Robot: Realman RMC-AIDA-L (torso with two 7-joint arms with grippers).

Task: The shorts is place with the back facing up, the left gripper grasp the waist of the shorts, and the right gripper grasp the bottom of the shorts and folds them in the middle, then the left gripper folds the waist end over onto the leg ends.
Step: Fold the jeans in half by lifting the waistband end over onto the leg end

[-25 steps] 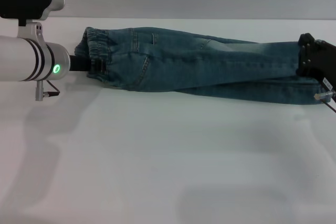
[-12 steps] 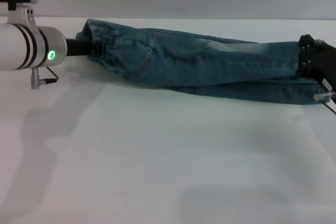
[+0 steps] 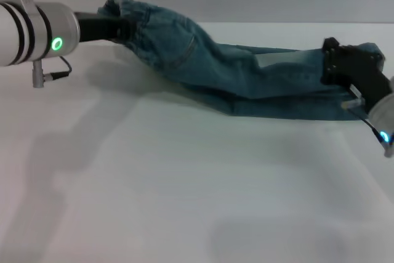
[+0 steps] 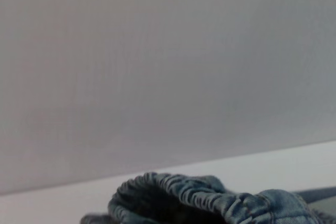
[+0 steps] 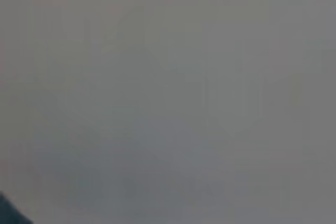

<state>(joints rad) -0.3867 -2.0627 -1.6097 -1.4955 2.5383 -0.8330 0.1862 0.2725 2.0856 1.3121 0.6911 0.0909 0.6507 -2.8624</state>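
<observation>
1. Denim, soft and fairly heavy: the shorts point(image 3: 246, 78) sag in a long slope from the raised waist point(image 3: 120, 13) down to the white table point(image 3: 184, 183), so they will drape and drag, not hold shape.
2. The left gripper point(image 3: 117, 28) pinches the waist, held clear of the table on the robot's left; the wrist view shows the ruffled band point(image 4: 199, 195) bunched just below the camera.
3. The right gripper point(image 3: 335, 69) is at the leg ends point(image 3: 363, 100), at the right; I cannot tell whether it grips them or only rests there.
4. The thick elastic band looks the surest place to hold; thinner hems could slip, I'd guess.
</observation>
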